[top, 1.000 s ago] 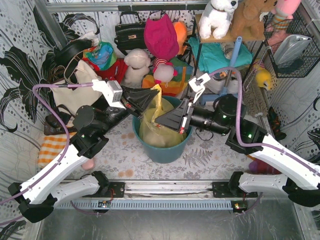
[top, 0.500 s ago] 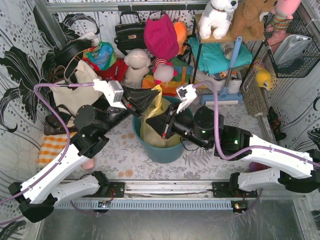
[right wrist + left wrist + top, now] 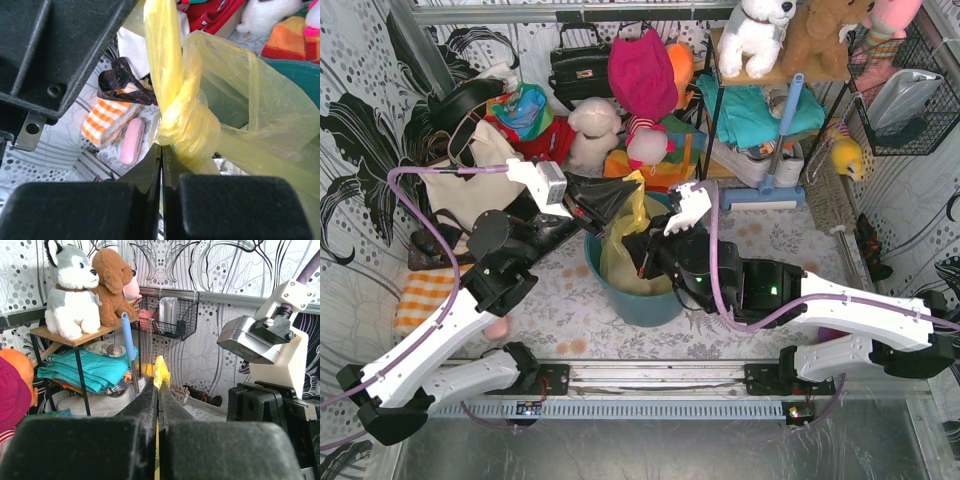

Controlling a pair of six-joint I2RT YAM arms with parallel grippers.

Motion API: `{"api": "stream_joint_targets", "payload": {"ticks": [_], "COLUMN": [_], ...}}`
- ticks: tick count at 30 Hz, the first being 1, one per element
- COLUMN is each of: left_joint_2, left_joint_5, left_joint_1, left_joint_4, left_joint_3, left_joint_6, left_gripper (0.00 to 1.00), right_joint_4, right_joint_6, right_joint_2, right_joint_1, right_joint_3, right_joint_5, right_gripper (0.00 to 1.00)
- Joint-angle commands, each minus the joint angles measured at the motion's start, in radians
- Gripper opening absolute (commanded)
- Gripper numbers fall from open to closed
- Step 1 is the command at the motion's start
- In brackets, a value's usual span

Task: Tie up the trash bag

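Trash bag knotted above bin rim — both jaws, crowded together, clenched on it.

- Top view: looks down from high behind both arms, seeing the whole desk.
- Left wrist view: looks along the left gripper toward the toy shelf.
- Right wrist view: very close to the trash bag, which all three views share.

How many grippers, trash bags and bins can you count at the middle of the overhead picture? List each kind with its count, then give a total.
Grippers: 2, the left gripper and the right gripper, each shut on the bag
Trash bag: 1, yellow
Teal bin: 1
Total: 4
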Motion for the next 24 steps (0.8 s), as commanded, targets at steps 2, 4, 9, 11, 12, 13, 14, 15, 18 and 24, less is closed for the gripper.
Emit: {"api": "stream_joint_targets", "payload": {"ticks": [2, 4, 9, 11, 12, 13, 14, 15, 18, 24], "left_joint_2": [-0.014, -0.016, -0.014, -0.014, -0.014, -0.016, -0.016, -0.016, -0.016, -0.014], "left_joint_5": [0.023, 0.028, 0.032, 0.038, 0.038, 0.039, 0.039, 0.041, 0.042, 0.054], "left_joint_1": [-0.001, -0.001, -0.001, -0.001, -0.001, -0.001, -0.001, -0.001, -0.001, -0.001], "left_joint_4": [0.003, -0.003, -0.013, -0.016, -0.017, -0.018, -0.018, -0.018, -0.018, -0.009], "left_joint_3": [0.009, 0.010, 0.012, 0.016, 0.016, 0.016, 0.014, 0.015, 0.014, 0.011], "left_joint_6": [-0.006, -0.007, -0.014, -0.017, -0.018, -0.021, -0.022, -0.022, -0.024, -0.030], "left_gripper": [0.00, 0.00, 0.00, 0.00, 0.00, 0.00, 0.00, 0.00, 0.01, 0.01], "right_joint_4": [0.000, 0.018, 0.104, 0.115, 0.116, 0.118, 0.120, 0.120, 0.118, 0.110], "right_joint_6": [-0.028, -0.031, -0.075, -0.092, -0.096, -0.098, -0.099, -0.099, -0.095, -0.049], "right_joint_2": [0.015, 0.015, 0.023, 0.035, 0.041, 0.047, 0.050, 0.054, 0.061, 0.061], "right_joint_1": [0.015, 0.015, 0.015, 0.015, 0.015, 0.015, 0.015, 0.015, 0.015, 0.015], "right_joint_3": [0.010, -0.003, -0.032, -0.029, -0.027, -0.026, -0.025, -0.026, -0.035, -0.083], "right_joint_5": [0.148, 0.185, 0.242, 0.262, 0.268, 0.273, 0.278, 0.283, 0.298, 0.340], "right_gripper": [0.00, 0.00, 0.00, 0.00, 0.00, 0.00, 0.00, 0.00, 0.00, 0.00]}}
